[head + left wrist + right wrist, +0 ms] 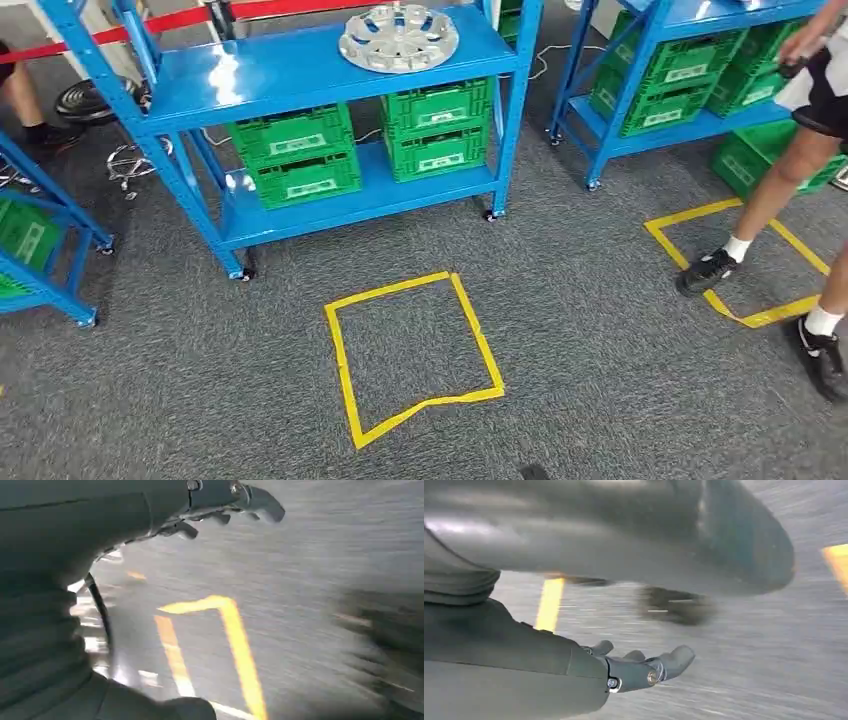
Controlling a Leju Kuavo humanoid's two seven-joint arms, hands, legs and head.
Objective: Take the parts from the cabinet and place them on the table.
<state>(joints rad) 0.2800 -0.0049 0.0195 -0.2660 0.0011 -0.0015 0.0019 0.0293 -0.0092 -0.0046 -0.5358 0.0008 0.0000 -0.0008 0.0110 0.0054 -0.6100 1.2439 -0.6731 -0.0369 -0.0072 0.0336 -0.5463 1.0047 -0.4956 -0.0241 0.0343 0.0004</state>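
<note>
A silver wheel cover lies flat on the blue shelf ahead, well apart from both hanging hands, left hand and right hand, whose blurred fingers seem loosely spread, holding nothing.

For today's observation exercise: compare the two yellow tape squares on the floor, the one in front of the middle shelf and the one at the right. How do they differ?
The middle tape square lies whole in view with nobody on it; the right tape square is partly hidden by a person's legs, one shoe on its tape. The middle square's near edge is kinked; the right square's visible edges look straight. Both are yellow outlines on grey carpet.
</note>
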